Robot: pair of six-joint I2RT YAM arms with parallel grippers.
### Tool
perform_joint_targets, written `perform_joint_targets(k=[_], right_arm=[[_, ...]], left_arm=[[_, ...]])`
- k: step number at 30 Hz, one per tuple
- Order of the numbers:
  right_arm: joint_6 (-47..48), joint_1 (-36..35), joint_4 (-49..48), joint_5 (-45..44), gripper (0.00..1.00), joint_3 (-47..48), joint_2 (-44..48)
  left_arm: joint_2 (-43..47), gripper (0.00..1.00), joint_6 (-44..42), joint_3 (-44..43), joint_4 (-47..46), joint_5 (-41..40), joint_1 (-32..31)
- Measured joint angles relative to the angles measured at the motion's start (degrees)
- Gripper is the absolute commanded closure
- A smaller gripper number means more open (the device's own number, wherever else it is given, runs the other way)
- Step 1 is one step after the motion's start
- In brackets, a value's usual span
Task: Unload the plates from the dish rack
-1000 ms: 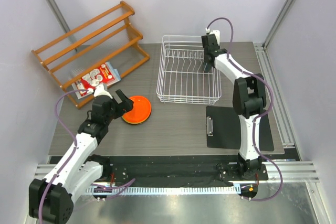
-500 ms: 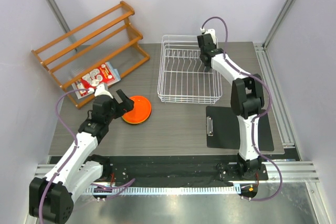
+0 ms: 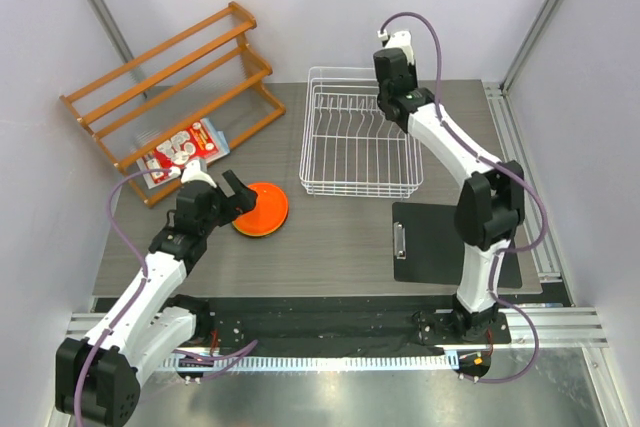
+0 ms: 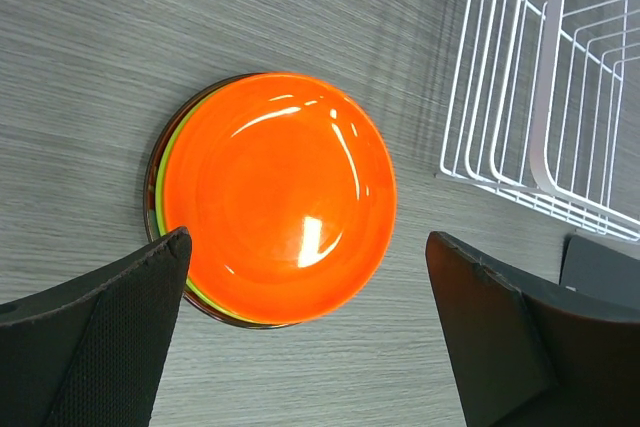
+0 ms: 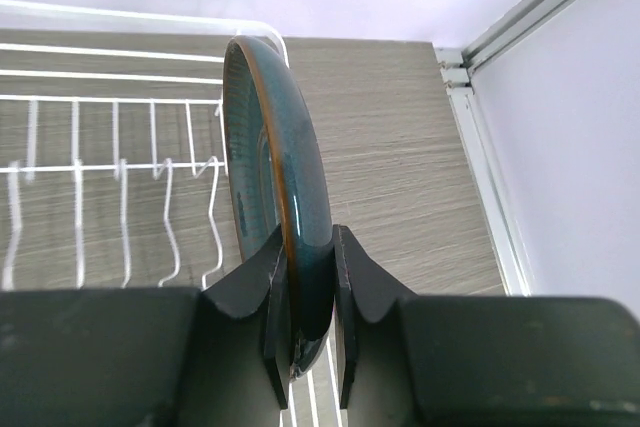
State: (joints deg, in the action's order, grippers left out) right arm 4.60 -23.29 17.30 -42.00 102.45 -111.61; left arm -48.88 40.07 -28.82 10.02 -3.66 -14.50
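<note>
Right jaws clamped on the lower rim of the dark teal plate (image 5: 285, 197), held on edge, face vertical, above the far right corner of the dish rack (image 3: 345, 152). Left jaws spread wide, holding nothing, over the stack on the desk (image 3: 340, 237): orange plate (image 4: 275, 192) on top, lime green plate (image 4: 162, 187) peeking beneath. Stack lies well to the left of the held plate and nearer, across the rack; left arm is closer to it. Since a second ago: right wrist has risen out of the rack; left arm unmoved
</note>
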Motion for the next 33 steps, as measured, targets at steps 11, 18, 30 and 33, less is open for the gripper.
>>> perform_joint_targets(k=[11, 18, 30, 33], right_arm=[[-9.3, -9.8, 3.3, 13.4, 0.99, -10.3, 17.9], [-20.1, -12.3, 2.8, 32.2, 0.99, -21.2, 24.8], [-33.3, -17.2, -7.4, 51.0, 0.99, -33.0, 25.1], [-36.7, -17.9, -12.0, 54.8, 0.99, -34.3, 25.1]], left_arm=[[0.0, 0.00, 1.3, 0.0, -2.7, 6.3, 0.0], [1.0, 0.01, 4.8, 0.2, -10.3, 13.2, 0.0], [1.0, 0.00, 9.6, 4.2, -21.3, 19.3, 0.0], [-0.1, 0.01, 10.5, 5.3, -24.0, 19.9, 0.0]])
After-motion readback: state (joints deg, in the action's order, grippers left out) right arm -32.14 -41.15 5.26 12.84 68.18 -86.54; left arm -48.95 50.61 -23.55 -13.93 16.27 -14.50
